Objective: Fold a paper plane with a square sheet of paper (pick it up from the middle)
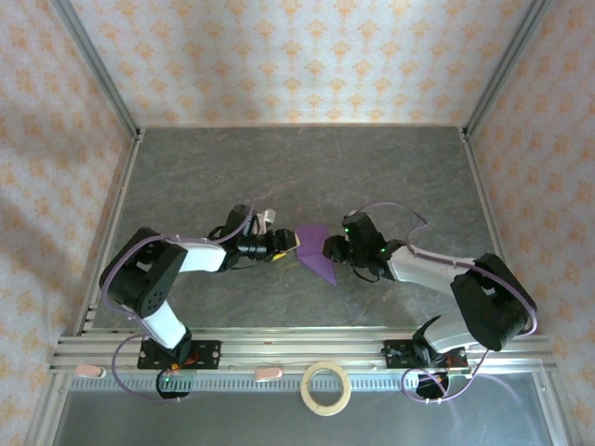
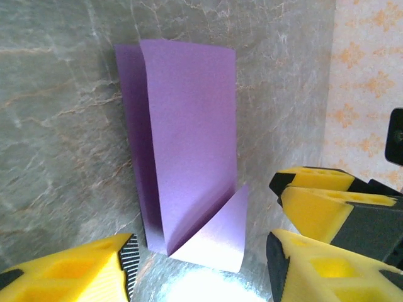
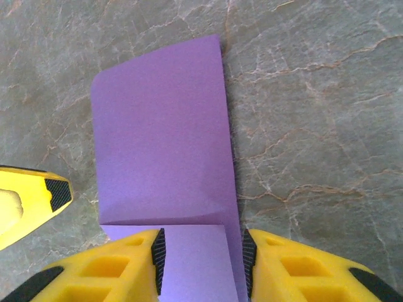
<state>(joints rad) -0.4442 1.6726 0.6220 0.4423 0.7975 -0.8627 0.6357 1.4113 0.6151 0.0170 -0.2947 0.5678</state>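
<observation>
The purple square sheet of paper [image 1: 314,247] lies folded into a narrow strip on the grey table [image 1: 279,167], between both grippers. In the left wrist view the paper [image 2: 186,138] has one layer lifting along a crease and a small triangular corner flap turned up near me. My left gripper [image 2: 201,270] is open, its fingers apart on either side of that flap without touching it. My right gripper [image 3: 201,261] is open too, straddling the paper [image 3: 164,138] at its near end, where a folded flap lies flat between the pads. In the top view the left gripper [image 1: 291,244] and right gripper [image 1: 333,251] face each other across the paper.
A tan tape ring [image 1: 327,387] lies on the near ledge in front of the metal rail [image 1: 297,351]. Patterned walls close in the back and sides. Yellow fingers of the other arm show in the wrist views, the right arm's two fingers [image 2: 315,201] in the left view and one of the left arm's fingers [image 3: 25,207] in the right.
</observation>
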